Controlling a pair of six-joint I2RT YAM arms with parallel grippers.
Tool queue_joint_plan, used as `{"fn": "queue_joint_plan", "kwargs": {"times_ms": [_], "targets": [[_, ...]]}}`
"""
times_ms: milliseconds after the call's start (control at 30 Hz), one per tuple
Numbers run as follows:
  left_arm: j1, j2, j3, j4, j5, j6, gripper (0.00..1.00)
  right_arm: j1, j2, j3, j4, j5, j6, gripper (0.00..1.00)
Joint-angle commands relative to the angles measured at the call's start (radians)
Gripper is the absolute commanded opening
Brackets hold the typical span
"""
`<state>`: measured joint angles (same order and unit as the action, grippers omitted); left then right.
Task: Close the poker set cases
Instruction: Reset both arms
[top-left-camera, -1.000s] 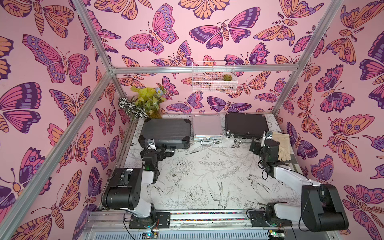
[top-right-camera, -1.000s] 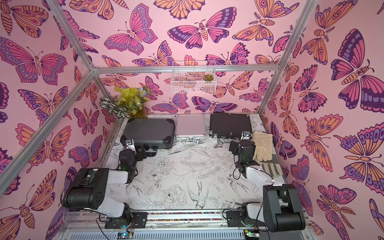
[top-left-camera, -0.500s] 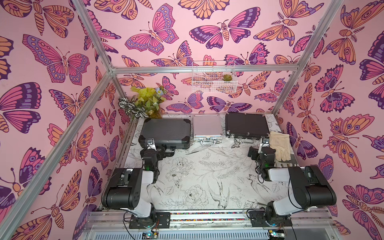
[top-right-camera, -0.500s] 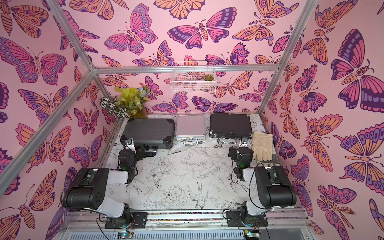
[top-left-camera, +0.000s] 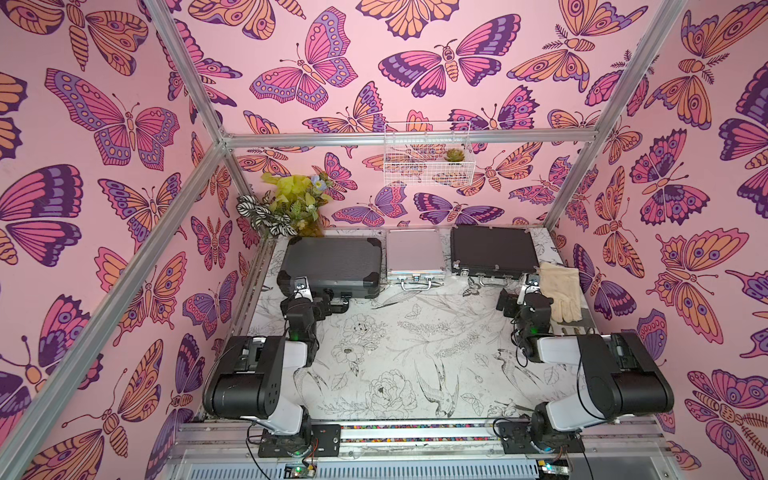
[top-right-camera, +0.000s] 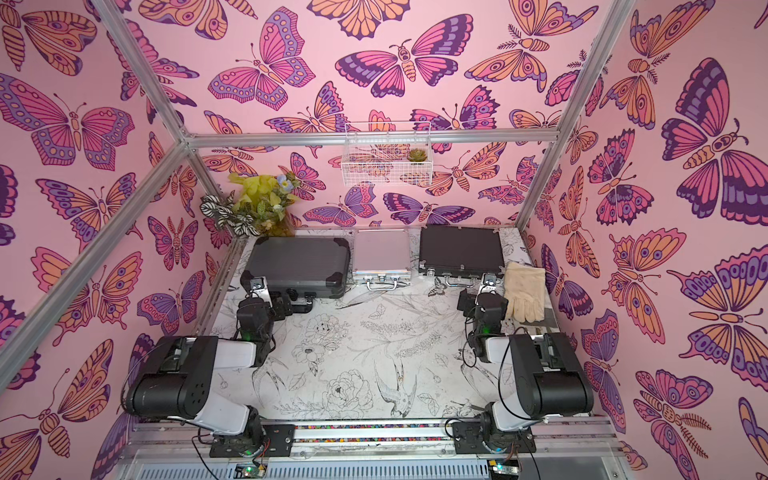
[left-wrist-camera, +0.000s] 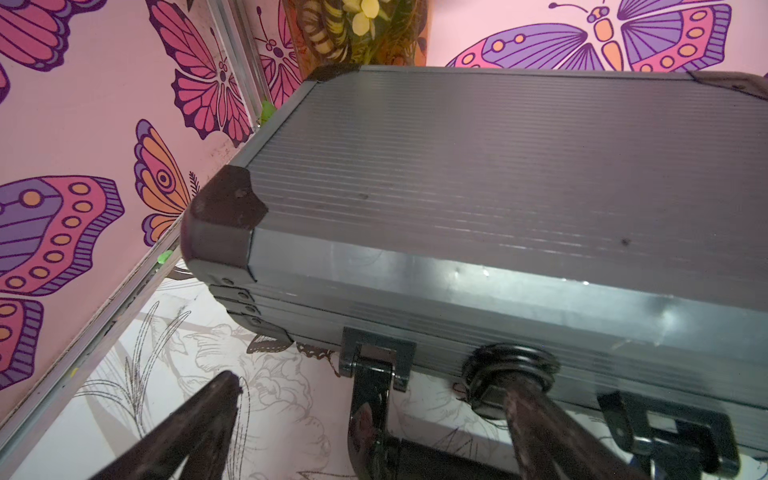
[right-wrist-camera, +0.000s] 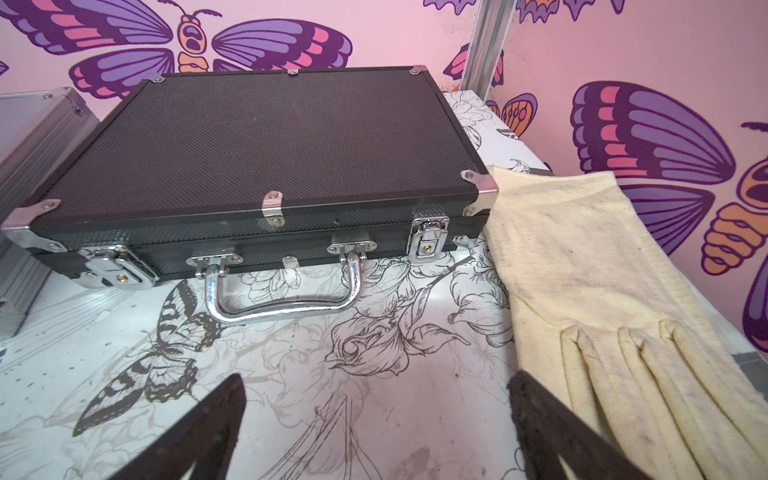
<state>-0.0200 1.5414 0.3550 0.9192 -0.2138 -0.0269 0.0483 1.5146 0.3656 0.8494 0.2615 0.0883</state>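
The left fingers (left-wrist-camera: 195, 428) are standing apart and empty, with the grey case (left-wrist-camera: 478, 166) just ahead at 12 o'clock, its long axis running 9 to 3. The right fingers (right-wrist-camera: 195, 436), also apart, are facing the black case (right-wrist-camera: 266, 141) at 11 o'clock. The silver case (top-left-camera: 413, 253) is lying between the two. No readable writing is showing.

a table (top-left-camera: 415, 345) with black drawings of flowers and birds fills the floor. a cream glove (top-left-camera: 559, 293) lies flat at the table's right edge, its fingers pointing away from the back. a bunch of yellow and stripy leaves (top-left-camera: 291, 203) stands at the table's back left corner. a white wire basket (top-left-camera: 415, 170) hangs on the wall above the table's back, with a little green plant (top-left-camera: 454, 155) inside. pink butterfly walls (top-left-camera: 124, 124) stand around the table.
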Motion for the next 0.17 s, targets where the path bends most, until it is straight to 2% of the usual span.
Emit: {"fn": "queue_joint_plan", "kwargs": {"times_ms": [0, 133], "targets": [[0.0, 0.004, 0.001, 0.015, -0.002, 0.005, 0.99, -0.004, -0.013, 0.017, -0.01, 0.009, -0.007, 0.99], [0.001, 0.004, 0.001, 0.014, -0.002, 0.006, 1.0, -0.004, -0.014, 0.015, -0.007, 0.009, -0.007, 0.99]]}}
